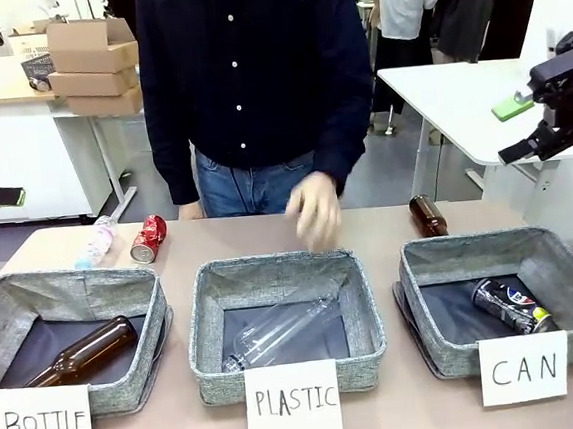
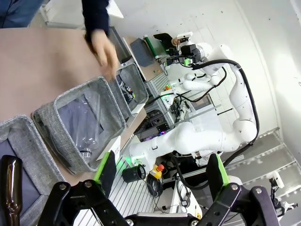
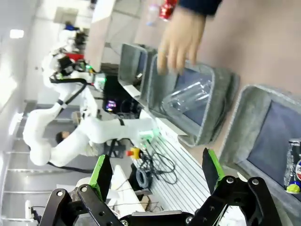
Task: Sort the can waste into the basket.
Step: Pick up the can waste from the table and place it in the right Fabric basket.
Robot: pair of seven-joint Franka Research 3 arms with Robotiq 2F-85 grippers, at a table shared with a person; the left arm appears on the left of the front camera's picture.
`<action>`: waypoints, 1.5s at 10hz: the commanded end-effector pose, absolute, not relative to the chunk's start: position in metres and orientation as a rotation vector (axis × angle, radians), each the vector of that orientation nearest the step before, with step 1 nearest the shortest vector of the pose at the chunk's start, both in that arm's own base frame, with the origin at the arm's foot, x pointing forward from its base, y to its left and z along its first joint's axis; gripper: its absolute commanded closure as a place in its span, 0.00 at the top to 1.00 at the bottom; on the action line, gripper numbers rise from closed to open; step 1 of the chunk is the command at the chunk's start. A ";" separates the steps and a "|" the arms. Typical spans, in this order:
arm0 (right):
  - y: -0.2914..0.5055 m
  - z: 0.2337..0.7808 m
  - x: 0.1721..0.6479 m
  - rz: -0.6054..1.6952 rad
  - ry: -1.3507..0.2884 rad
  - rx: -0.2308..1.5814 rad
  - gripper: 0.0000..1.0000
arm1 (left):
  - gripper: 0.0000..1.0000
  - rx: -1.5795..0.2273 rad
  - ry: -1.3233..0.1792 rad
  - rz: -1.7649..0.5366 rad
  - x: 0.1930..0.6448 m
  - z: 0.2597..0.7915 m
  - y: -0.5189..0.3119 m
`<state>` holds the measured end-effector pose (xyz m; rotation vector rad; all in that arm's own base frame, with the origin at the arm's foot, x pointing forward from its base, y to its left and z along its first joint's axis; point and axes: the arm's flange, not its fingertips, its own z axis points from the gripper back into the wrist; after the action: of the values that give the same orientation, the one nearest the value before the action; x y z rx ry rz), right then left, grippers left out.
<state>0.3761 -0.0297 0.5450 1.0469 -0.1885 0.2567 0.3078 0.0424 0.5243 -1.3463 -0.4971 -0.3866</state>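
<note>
Red can (image 1: 149,238) is lying on the table (image 1: 368,229) at ten o'clock; dark can (image 1: 510,305) is lying inside the basket (image 1: 572,262). Left hand (image 2: 162,160) and right hand (image 3: 156,157) are gaping wide, empty. Cans likely light, slick, dentable: grip mid-body.

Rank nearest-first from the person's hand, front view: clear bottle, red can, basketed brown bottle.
1. Clear plastic bottle, PLASTIC basket, just below the hand.
2. Red can, on the table, left.
3. Brown glass bottle, BOTTLE basket, far left.

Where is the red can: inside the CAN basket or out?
Out. The red can lies on the table behind the BOTTLE basket; the CAN basket holds the dark can.
</note>
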 end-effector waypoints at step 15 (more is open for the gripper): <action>-0.033 0.550 0.373 0.270 -0.191 1.020 1.00 | 1.00 -0.103 -0.088 -0.334 0.501 0.501 -0.063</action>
<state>0.3739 -0.0314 0.5467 1.0256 -0.1898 0.2590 0.4852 -0.0677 0.4965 -0.2970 -0.2818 -0.4296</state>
